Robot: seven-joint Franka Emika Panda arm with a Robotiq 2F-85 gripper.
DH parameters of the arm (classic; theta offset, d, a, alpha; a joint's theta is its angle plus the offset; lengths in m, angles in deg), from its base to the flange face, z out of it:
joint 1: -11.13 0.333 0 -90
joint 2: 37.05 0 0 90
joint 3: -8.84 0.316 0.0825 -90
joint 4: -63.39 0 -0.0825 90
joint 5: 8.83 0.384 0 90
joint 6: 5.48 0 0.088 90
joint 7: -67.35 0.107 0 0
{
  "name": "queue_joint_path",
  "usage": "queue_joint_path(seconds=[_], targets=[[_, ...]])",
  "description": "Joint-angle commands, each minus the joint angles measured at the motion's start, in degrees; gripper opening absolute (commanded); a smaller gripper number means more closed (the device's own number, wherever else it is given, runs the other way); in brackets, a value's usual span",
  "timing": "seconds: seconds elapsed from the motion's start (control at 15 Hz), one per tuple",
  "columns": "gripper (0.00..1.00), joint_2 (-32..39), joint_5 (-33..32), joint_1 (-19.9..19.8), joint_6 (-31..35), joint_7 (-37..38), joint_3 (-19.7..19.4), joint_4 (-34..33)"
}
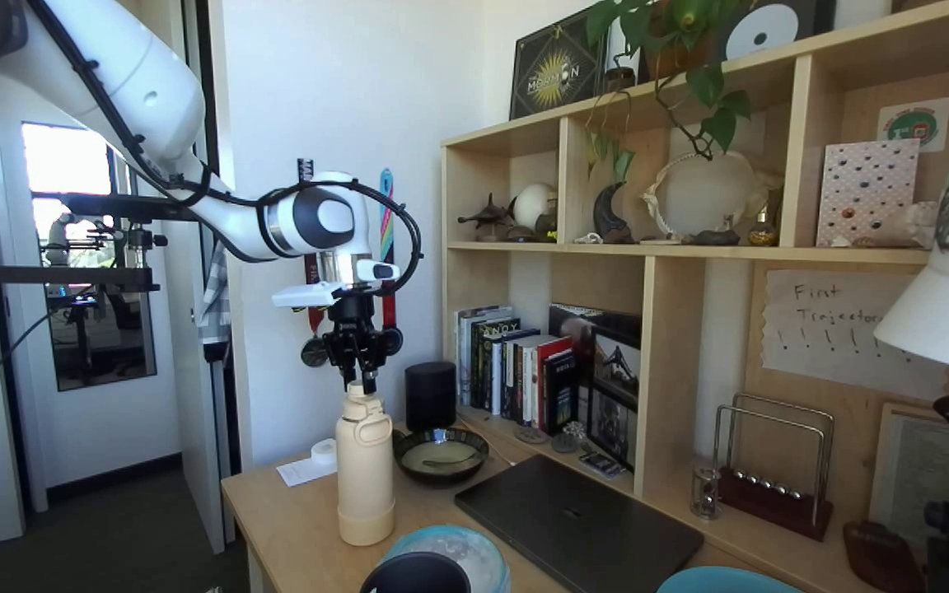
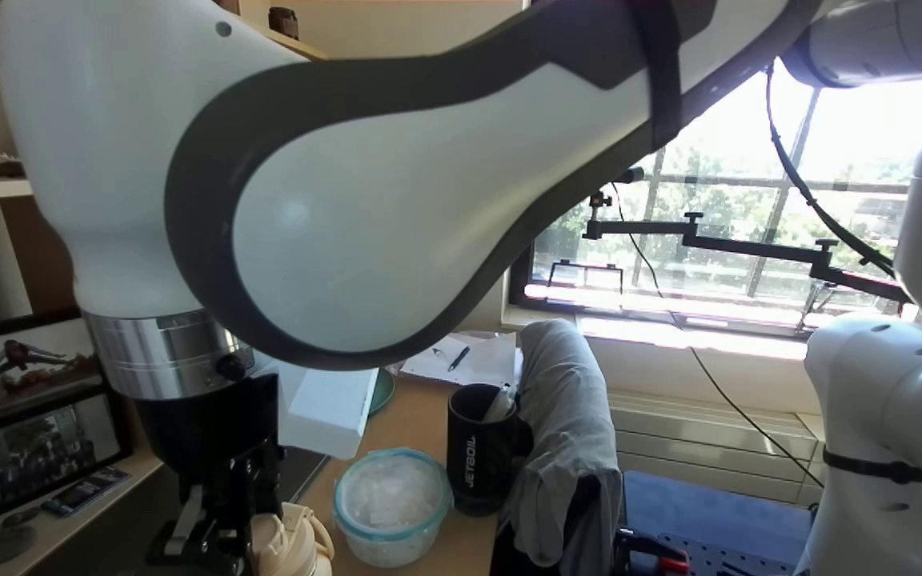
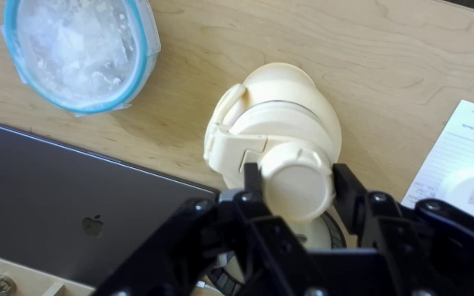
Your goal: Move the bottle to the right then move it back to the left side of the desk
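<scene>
Gripper (image 3: pixel 296 174) is pinching: spread only as wide as the round spout cap (image 3: pixel 296 189) of the cream-white water bottle (image 1: pixel 365 486). Fingers (image 3: pixel 346 185) are flanking the cap, no gap showing on either side, so I am reading this as a firm hold. Bottle is standing upright directly below the gripper, base seemingly resting on the desk (image 1: pixel 289 527).

Progress, judged: gripper and bottle are standing over what looks like the desk's left end. The move right is still pending; the gripper has only just closed.

Outward: dark-rimmed bowl (image 1: pixel 441 457) is sitting just beside the bottle, below the gripper. In the wrist view, closed MacBook (image 3: pixel 68 205) and blue-rimmed food container (image 3: pixel 76 49) are lying to the gripper's picture-left, paper sheet (image 3: pixel 453 144) to its picture-right.
</scene>
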Motion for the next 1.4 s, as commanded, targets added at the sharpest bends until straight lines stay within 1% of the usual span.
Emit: queue_joint_path(seconds=[0.0, 0.4, 0.67, 0.93, 1.33], targets=[[0.21, 0.6, 1.1, 0.6, -2.1, 0.3, -0.5, -1.4], [0.21, 0.4, 2.5, -0.1, -3.2, -0.7, -1.1, -2.5], [0.21, -0.8, 3.8, -1.3, -3.6, -1.3, -2.6, -2.8], [0.21, -1.4, 3.1, -2.7, -2.5, -0.8, -4.7, -3.2], [0.21, -0.9, 2.6, -4.4, -2.0, -0.6, -6.9, -6.6]])
